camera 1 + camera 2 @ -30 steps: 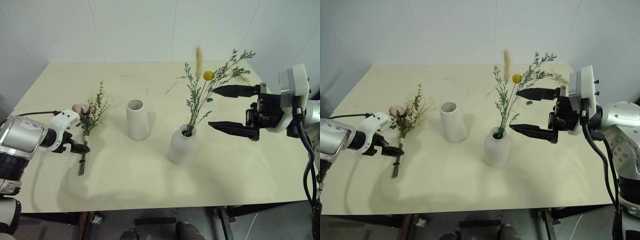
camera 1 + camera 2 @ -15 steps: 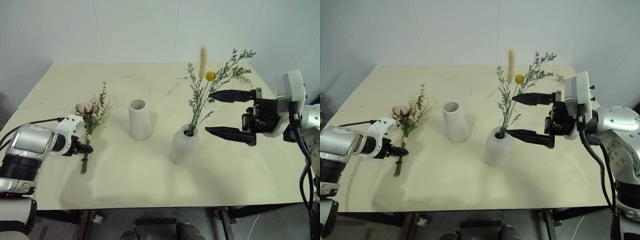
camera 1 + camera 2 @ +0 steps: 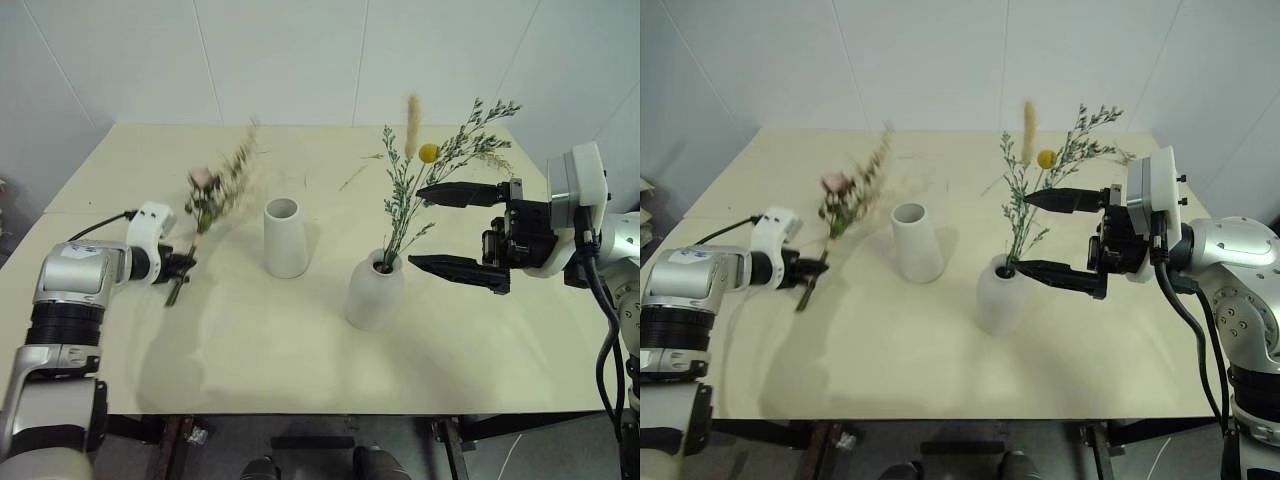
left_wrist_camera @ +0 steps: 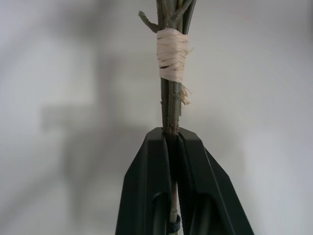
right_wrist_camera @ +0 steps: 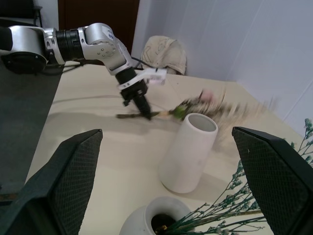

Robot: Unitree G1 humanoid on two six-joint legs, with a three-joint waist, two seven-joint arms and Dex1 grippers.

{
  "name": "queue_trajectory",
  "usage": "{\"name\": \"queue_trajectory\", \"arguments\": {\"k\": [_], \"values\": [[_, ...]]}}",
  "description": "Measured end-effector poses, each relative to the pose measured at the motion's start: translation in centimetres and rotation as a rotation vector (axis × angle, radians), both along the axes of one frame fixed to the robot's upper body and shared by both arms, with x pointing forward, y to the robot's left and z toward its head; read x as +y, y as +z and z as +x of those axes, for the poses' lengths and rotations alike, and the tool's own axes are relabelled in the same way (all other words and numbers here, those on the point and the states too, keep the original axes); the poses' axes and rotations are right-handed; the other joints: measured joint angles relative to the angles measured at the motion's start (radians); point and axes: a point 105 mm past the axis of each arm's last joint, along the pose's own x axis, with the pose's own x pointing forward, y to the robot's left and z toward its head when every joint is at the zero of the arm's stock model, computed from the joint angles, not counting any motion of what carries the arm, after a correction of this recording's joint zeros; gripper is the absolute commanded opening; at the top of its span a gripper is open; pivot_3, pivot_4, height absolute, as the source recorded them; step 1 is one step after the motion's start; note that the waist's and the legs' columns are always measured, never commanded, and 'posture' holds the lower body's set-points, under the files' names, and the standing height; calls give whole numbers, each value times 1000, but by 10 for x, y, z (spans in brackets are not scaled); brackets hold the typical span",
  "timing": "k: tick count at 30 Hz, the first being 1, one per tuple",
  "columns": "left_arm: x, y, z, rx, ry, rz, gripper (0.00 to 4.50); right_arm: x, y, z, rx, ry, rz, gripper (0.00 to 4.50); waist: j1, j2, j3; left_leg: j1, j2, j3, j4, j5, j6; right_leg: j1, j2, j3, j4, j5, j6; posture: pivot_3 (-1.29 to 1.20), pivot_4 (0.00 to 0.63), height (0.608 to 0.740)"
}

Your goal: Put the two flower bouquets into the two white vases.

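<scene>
Since a second ago my left hand (image 3: 183, 264) has pressed together on the stems of the rose bouquet (image 3: 213, 192) and lifted it off the tabletop (image 3: 300, 340); it lay flat at the left of the frame then, and now it slants up and to the right in the upper left of the left eye view, its pink rose, pale dried flowers and greenery blurred. My right hand (image 3: 458, 228) has stayed at the right of the frame, fingers spread wide, one above the other, just beside the sprig bouquet (image 3: 425, 170). That bouquet, thin green sprigs with a yellow ball flower and a tan plume, stands in the round narrow-necked vase (image 3: 373, 293) near mid-frame. The tall tapered vase (image 3: 285, 238) stands empty and upright to the left of centre, between the rose bouquet and the round vase, with bare tabletop all round it and along the lower edge. The left wrist view shows what the head views cannot: the two black fingers (image 4: 151, 191) pinching the dark stems below a pale raffia binding (image 4: 171, 54). The right wrist view looks down into both vase mouths.
</scene>
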Motion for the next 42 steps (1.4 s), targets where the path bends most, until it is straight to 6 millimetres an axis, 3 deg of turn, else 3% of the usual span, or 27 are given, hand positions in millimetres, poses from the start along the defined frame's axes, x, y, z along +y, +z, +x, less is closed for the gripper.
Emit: {"name": "queue_trajectory", "arguments": {"k": [5, 8, 11, 14, 17, 19, 26, 31, 42], "values": [[-10, 33, 8, -257, -55, -132, 19, -5, -5, 1, 11, -61, 23, 4500, -4, 0, 0, 0, 0, 1, -1, -1, -1, 0, 0, 0, -1, 0, 0, 0, 150, 740], [-29, 56, 7, -452, -145, -252, 19, -7, -2, 1, 0, -86, 35, 4500, 0, -1, 0, 0, 0, 1, 0, 0, -1, 0, 0, 0, 0, 0, 0, 0, 150, 740], [-42, 77, 1, -590, -229, -346, 19, -7, -3, 2, 0, -101, 43, 4500, 0, -1, 0, 0, 0, 1, 2, 0, -1, 1, 0, 0, 0, 1, 1, 0, 150, 740], [-69, 112, -12, -730, -408, -571, 19, -9, -5, 4, 9, -127, 70, 4500, 2, -1, 0, -1, 0, 1, 4, 0, -1, 1, 0, 0, 0, 1, 1, 0, 150, 740], [-84, 144, -29, -829, -553, -648, 19, -6, -5, 2, 0, -133, 78, 4500, -1, -1, 0, 0, 0, 1, 5, 0, -1, 2, 0, 0, 0, 2, 2, 0, 150, 740], [-88, 153, -33, -855, -592, -671, 19, -6, -6, 3, 1, -144, 87, 4500, -6, -1, 0, 1, 0, 1, 5, -1, -1, 2, 0, 0, 0, 2, 2, 0, 150, 740], [-116, 135, -30, -764, -692, -692, 19, -2, -9, 1, 12, -167, 110, 4500, -4, -1, 0, 1, 0, 1, 6, 0, -1, 3, 0, 0, 0, 2, 2, 0, 150, 740], [-117, 111, -28, -725, -705, -613, 19, -4, -9, 0, 21, -193, 125, 4500, -3, -1, 0, 1, 0, 1, 5, 0, -1, 3, 1, 0, 0, 2, 2, 0, 150, 740], [-115, 84, -9, -769, -629, -555, 19, -2, -9, -2, 20, -222, 155, 4500, -1, -1, 0, 0, 0, 0, 6, -1, -1, 3, 1, 0, -1, 2, 2, 0, 150, 740]]}}
